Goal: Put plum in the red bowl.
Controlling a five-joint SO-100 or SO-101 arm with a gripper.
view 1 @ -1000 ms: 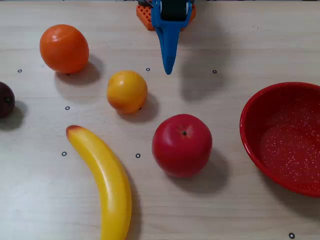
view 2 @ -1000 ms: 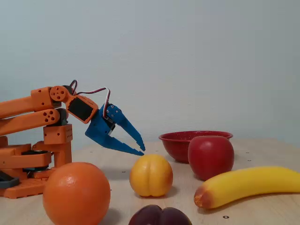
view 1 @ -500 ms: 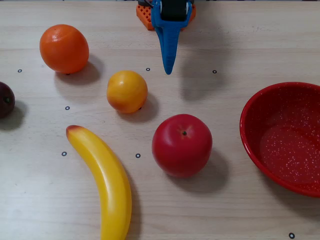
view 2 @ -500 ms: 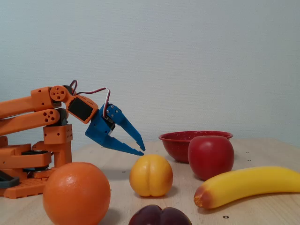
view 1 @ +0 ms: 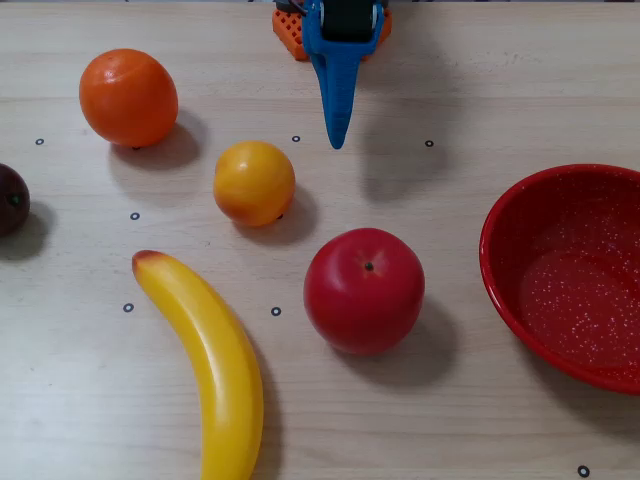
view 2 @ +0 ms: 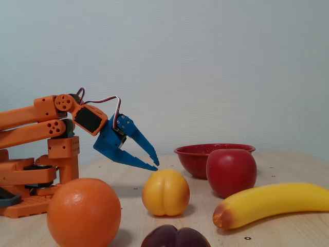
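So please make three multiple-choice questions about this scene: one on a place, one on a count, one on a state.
1. In the overhead view, where is the plum?
A. left edge
B. in the bowl
C. beside the apple

2. How many fruits are on the table?
A. three
B. five
C. seven

3. What is the gripper holding?
A. the peach
B. the plum
C. nothing

Key:
1 A, cut off at the left edge.
2 B, orange, peach, banana, apple, plum.
3 C, fingers slightly apart in the fixed view, nothing between them; bowl empty.

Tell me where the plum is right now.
In the overhead view the plum sits at the far left edge of the table, below the orange, across from the red bowl.
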